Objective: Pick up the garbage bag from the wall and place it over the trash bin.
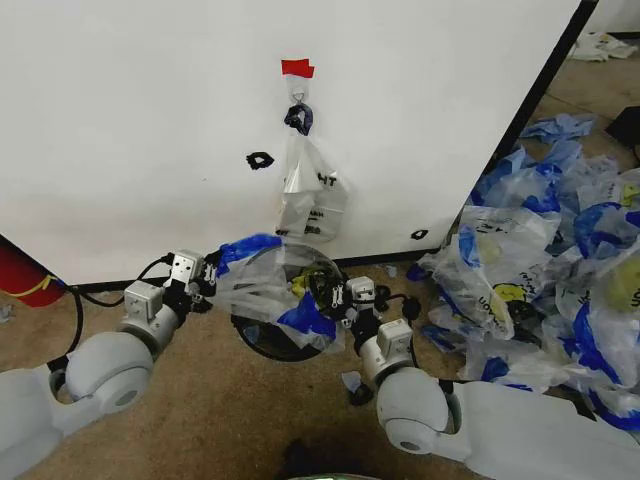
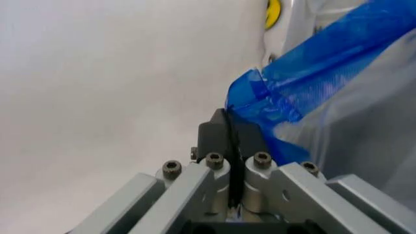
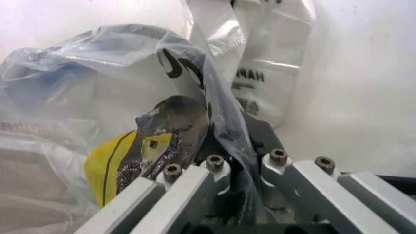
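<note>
Garbage bag point(image 1: 275, 285) held stretched over trash bin point(image 1: 270, 340), below the wall point(image 1: 130, 130). Left end effector point(image 1: 207, 272) clamped on a blue handle; right end effector point(image 1: 335, 293) pinching the film at the opposite edge. Thin, limp, slippery plastic, likely to tear; the handles look the best hold.

- The wall point(image 1: 150, 130) is evenly and brightly lit, without hard shadows.
- Soft glare is seen on the garbage bag point(image 3: 97, 73) film.
- Wrist-view foreground metal is slightly blurred.
</note>
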You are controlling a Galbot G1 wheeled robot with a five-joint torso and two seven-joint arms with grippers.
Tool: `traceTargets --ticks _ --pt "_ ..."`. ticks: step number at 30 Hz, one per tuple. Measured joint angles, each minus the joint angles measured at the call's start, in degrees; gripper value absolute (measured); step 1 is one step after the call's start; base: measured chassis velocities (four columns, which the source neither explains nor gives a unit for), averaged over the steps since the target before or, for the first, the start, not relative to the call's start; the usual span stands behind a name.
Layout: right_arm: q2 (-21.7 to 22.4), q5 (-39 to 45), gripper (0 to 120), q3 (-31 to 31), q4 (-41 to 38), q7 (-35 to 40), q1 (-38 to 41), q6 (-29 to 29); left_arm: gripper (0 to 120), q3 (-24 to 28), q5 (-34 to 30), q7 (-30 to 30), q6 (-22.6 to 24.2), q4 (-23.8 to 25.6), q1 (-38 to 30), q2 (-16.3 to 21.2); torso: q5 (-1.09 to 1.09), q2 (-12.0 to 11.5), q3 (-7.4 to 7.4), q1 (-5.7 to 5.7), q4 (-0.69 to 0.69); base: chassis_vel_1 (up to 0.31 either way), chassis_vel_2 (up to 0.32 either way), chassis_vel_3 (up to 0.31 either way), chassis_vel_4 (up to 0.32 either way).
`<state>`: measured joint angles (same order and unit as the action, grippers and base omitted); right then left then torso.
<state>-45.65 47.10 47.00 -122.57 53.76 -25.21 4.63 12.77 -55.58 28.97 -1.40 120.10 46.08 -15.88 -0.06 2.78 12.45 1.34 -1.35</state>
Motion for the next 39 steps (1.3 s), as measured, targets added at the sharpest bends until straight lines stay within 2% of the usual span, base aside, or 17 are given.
traceTargets --ticks 10,31,39 --pt "0.2 0.7 0 -2.0 -1.2 -0.2 -0.1 0.6 0 1.0 0.5 -0.4 -0.9 -1.4 1.5 -1.7 0.01 0.0 0.00 0.00 0.00 0.000 0.000 0.000 0.000" --pt "0.0 1.4 0 -8.1 -0.8 -0.4 -3.8 1.2 0 4.5 2.4 -0.2 -2.3 -5.1 2.7 -9.4 0.00 0.0 0.00 0.00 0.00 0.000 0.000 0.000 0.000" --pt "0.2 1.1 0 -8.3 0.0 -0.6 -4.0 1.6 0 4.3 2.3 -0.1 -2.4 -5.1 1.7 -8.7 0.00 0.0 0.00 0.00 0.00 0.000 0.000 0.000 0.000"
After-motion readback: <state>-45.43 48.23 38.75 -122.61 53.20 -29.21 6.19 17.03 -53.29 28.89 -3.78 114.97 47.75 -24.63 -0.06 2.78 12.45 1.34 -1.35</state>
